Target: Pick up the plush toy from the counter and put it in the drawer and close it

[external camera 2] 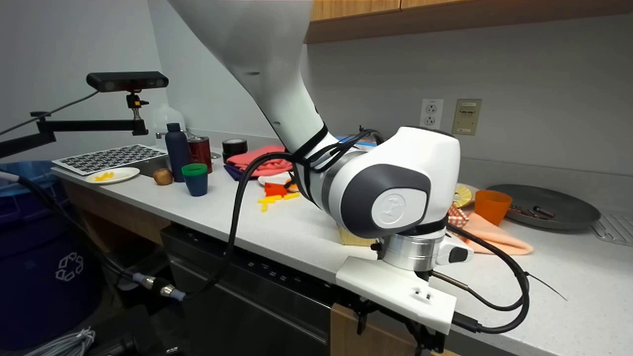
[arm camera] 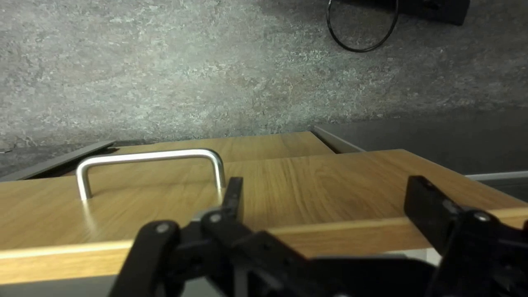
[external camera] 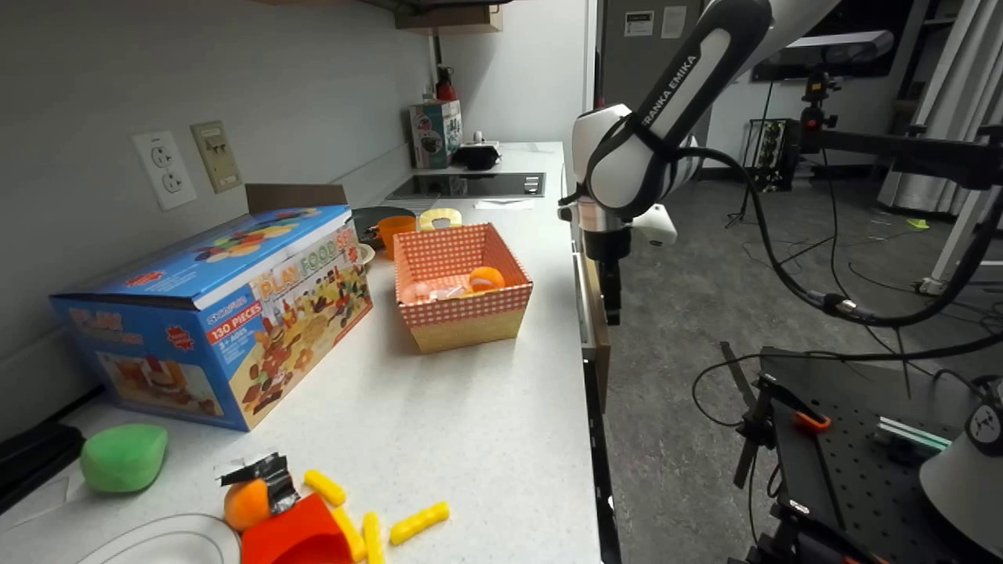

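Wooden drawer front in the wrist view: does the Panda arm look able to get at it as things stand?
Likely yes: the open gripper hangs close by the wooden drawer front, and nothing visible blocks the way; whether they touch is unclear.

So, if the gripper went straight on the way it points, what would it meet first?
Probably the wooden drawer front, which shows beyond the open gripper in the wrist view. Depth is unclear: it might pass outside that front and head for the floor.
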